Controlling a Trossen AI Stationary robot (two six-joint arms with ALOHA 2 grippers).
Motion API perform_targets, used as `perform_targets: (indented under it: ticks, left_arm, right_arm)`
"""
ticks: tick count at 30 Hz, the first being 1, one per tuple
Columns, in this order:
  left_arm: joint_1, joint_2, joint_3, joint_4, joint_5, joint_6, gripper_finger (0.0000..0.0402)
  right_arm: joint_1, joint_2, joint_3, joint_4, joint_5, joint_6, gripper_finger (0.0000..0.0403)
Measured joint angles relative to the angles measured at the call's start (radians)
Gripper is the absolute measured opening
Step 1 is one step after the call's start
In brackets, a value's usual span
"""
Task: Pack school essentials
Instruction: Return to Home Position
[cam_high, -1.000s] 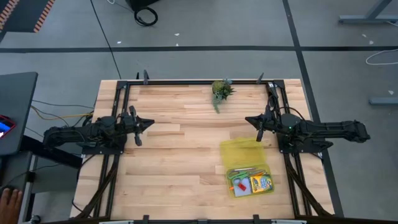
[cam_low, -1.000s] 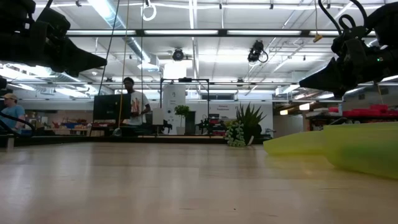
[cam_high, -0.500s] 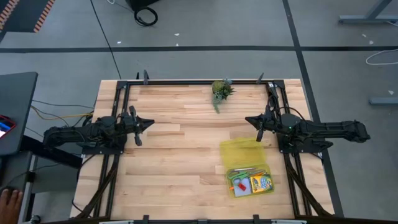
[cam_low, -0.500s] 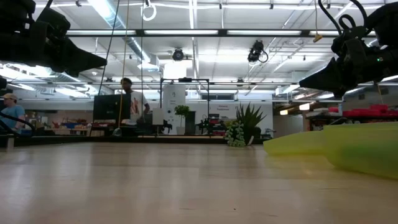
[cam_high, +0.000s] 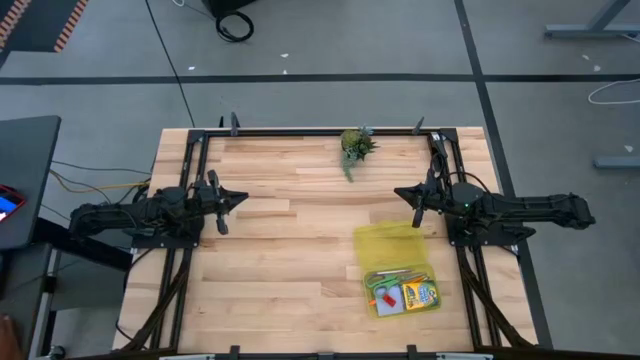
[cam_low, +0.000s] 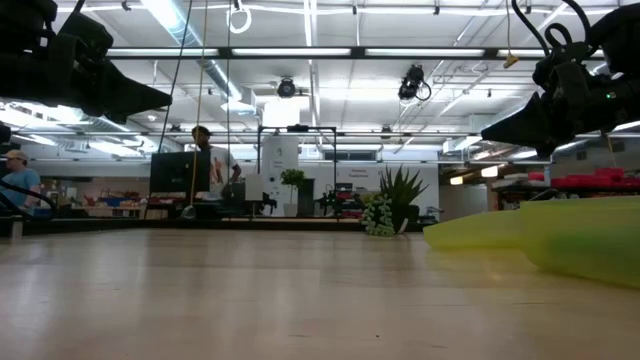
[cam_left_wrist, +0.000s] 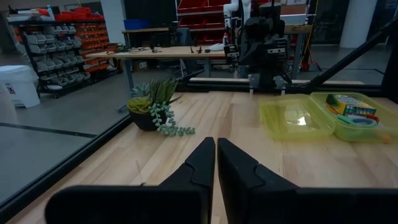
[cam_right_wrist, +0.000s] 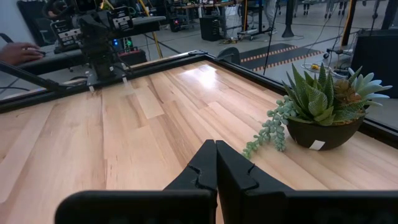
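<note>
Wooden table (cam_high: 290, 262), open yellow case (cam_high: 392, 245) holding crayon box (cam_high: 421, 294)

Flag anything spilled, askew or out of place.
Nothing stands out. The yellow case lies open, crayon box inside; the potted plant stands upright at the far edge. The left gripper and right gripper are shut, clear of both.
</note>
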Motion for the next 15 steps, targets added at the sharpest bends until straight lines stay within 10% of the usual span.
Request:
perform_targets:
  ticks: [15]
  left_arm:
    - [0.0, 0.0, 0.0, 0.0, 0.0, 0.0, 0.0024]
  right_arm:
    - [0.0, 0.0, 0.0, 0.0, 0.0, 0.0, 0.0007]
